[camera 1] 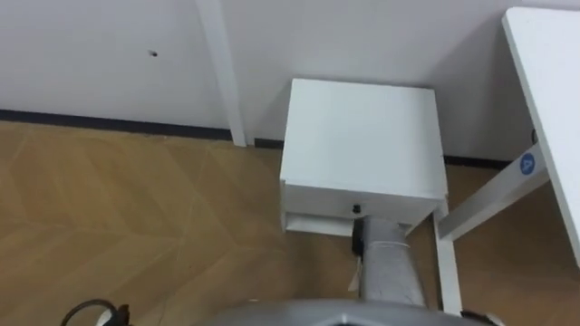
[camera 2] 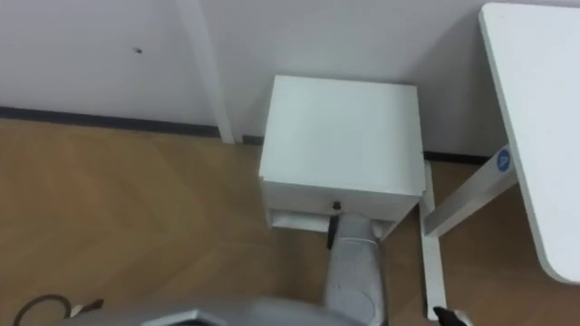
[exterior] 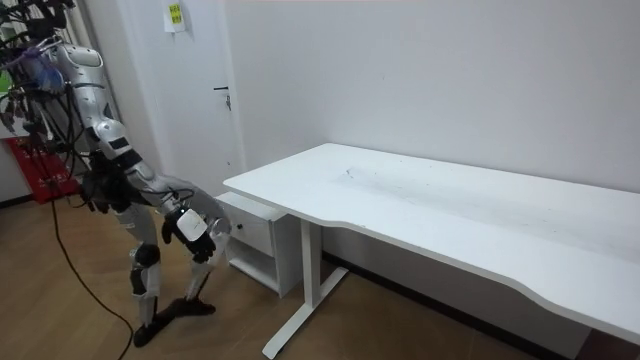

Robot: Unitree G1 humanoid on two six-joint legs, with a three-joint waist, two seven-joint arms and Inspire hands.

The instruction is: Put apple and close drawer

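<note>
— Dark right hand (exterior: 203,230): holding anything?
— Cannot tell. It sits low at the drawer (camera 1: 408,201) front, near the knob (camera 1: 356,209), likely to push it home.
— And the apple?
— Probably inside already. The drawer looks flush with the cabinet (camera 1: 362,127), left of the desk (camera 1: 553,109).

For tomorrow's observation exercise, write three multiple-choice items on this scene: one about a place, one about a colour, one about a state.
1. Where does the cabinet stand? A beside the desk, against the wall; B mid-room; C on the desk.
2. What colour is the cabinet? A black; B red; C white.
3. How does the robot stand? A upright; B bent forward toward the cabinet; C sitting.
Answers: A, its back meets the wall next to the desk's leg; C, its top and front are white; B, the room view shows the robot stooping.
</note>
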